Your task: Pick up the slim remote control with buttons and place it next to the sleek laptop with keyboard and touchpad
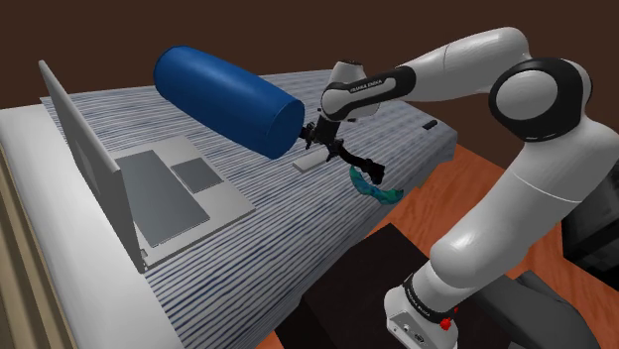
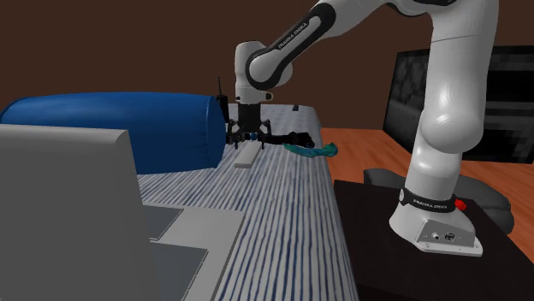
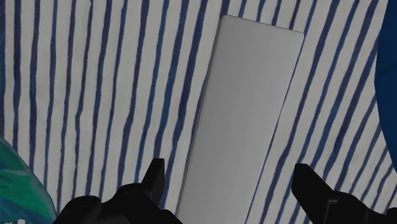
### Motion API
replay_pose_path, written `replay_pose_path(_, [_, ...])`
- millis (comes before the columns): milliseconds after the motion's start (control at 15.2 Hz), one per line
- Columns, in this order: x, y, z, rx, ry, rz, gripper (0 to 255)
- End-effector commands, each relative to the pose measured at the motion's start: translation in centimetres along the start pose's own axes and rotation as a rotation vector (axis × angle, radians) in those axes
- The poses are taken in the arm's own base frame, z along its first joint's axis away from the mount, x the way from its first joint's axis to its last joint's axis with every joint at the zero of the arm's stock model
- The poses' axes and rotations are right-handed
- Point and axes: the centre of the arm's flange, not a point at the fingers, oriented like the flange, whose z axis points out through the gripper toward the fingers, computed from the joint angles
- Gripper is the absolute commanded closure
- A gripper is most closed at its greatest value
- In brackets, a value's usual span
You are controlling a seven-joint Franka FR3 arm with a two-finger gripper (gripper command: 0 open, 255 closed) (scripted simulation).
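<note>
One remote (image 3: 242, 121), one laptop (image 1: 169, 193), one blue bolster (image 1: 228, 99).

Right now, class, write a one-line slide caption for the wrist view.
Open gripper hovers over a plain grey remote control lying on the blue-striped bedcover.

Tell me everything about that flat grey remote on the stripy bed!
The remote is a slim, plain light grey slab, long and rectangular, with no buttons drawn on it. It lies flat on the blue-and-white striped cover, close beside the big blue bolster. The open gripper hangs right over it, one black finger on each side, neither touching it. Nothing but the cover touches it.
</note>
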Motion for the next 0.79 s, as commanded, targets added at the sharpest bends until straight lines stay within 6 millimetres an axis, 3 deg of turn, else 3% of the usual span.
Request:
replay_pose_path(0, [-0.1, 0.0, 1.13, 0.001, 0.0, 0.0, 0])
replay_pose_path(66, [-0.1, 0.0, 1.96, 0.001, 0.0, 0.0, 0])
replay_pose_path(594, [-0.1, 0.0, 1.95, 0.001, 0.0, 0.0, 0])
replay_pose_path(660, [-0.1, 0.0, 1.95, 0.001, 0.0, 0.0, 255])
replay_pose_path(726, [-0.1, 0.0, 1.95, 0.001, 0.0, 0.0, 255])
